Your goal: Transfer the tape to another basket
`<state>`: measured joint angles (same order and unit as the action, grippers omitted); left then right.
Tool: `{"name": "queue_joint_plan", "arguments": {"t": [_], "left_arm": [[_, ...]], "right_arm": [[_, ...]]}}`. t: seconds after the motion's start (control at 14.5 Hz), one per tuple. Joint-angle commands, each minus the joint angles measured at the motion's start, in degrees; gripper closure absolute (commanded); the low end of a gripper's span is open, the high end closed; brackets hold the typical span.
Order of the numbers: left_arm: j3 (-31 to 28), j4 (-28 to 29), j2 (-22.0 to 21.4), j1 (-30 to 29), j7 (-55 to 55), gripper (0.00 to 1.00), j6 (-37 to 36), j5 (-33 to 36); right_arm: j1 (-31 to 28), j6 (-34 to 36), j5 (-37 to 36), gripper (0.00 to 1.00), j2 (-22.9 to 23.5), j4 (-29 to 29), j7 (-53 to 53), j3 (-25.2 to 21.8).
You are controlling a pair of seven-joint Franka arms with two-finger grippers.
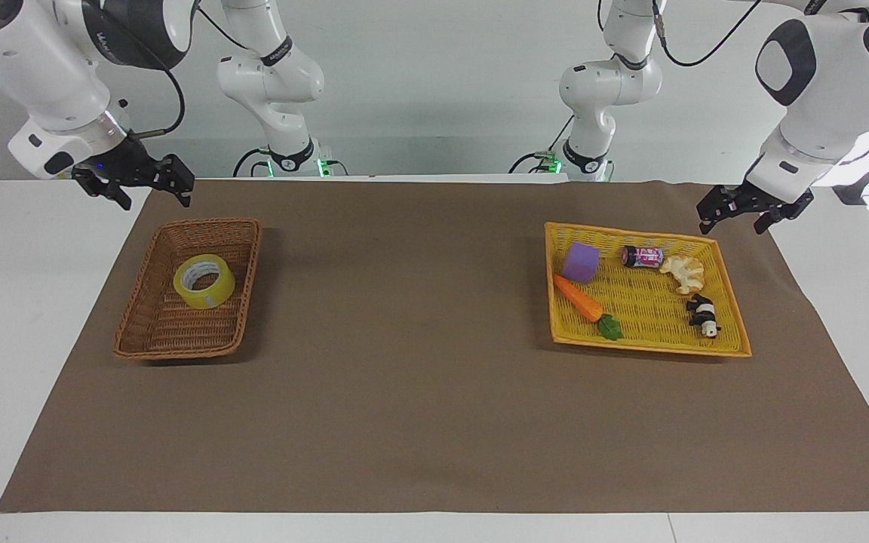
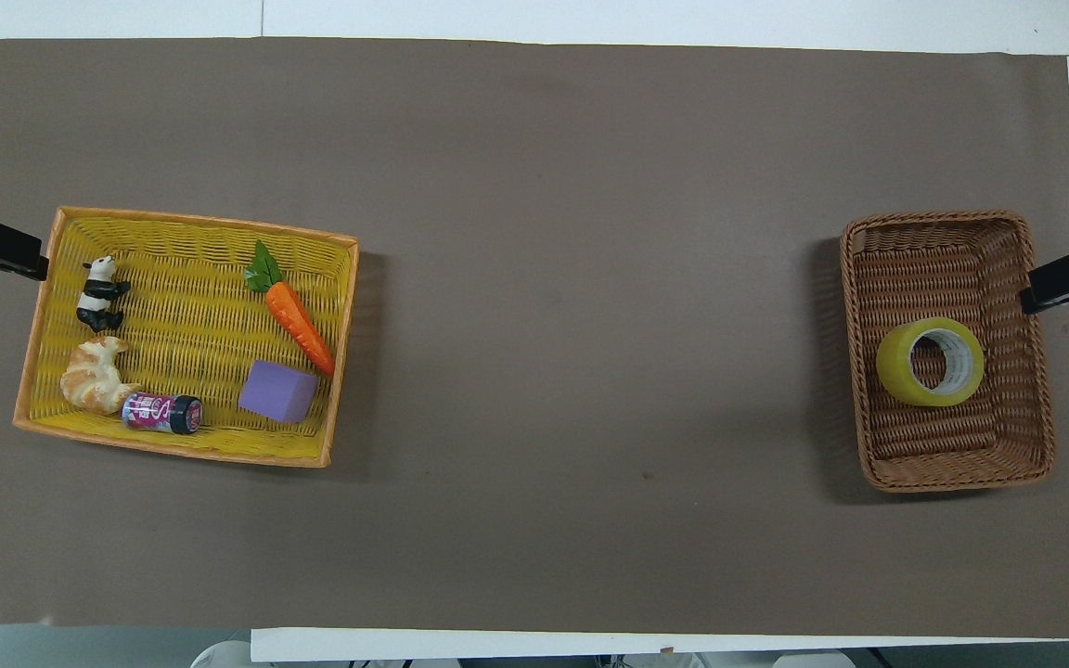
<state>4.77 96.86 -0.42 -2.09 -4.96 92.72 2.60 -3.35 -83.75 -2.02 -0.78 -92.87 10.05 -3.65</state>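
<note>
Tabletop [image 1: 419,422]: brown mat carries both baskets.
Tape [image 1: 204,281]: lies flat in wicker basket [image 1: 140,332], task looks done.
Right gripper [image 1: 144,181]: fingers apart, empty, raised near that basket's robot-side edge.
Left gripper [image 1: 740,213]: waits by yellow basket [image 1: 646,343], fingers apart.

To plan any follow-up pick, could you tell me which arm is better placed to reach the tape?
The right arm, probably: the right gripper hangs beside the wicker basket holding the tape; the left gripper waits by the yellow basket.
</note>
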Motion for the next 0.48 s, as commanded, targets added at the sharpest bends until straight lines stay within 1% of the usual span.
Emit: {"name": "queue_joint_plan", "arguments": {"t": [0.0, 0.41], "left_arm": [[0.0, 0.7, -0.4, -0.1, -0.3, 0.00, 0.6, 0.8], [0.0, 0.7, -0.4, -0.1, -0.3, 0.00, 0.6, 0.8]], "right_arm": [[0.0, 1.3, -0.4, 0.00, 0.9, 1.8, -0.6, 0.0], [0.0, 0.8, -0.4, 0.00, 1.0, 1.9, -0.6, -0.1]]}}
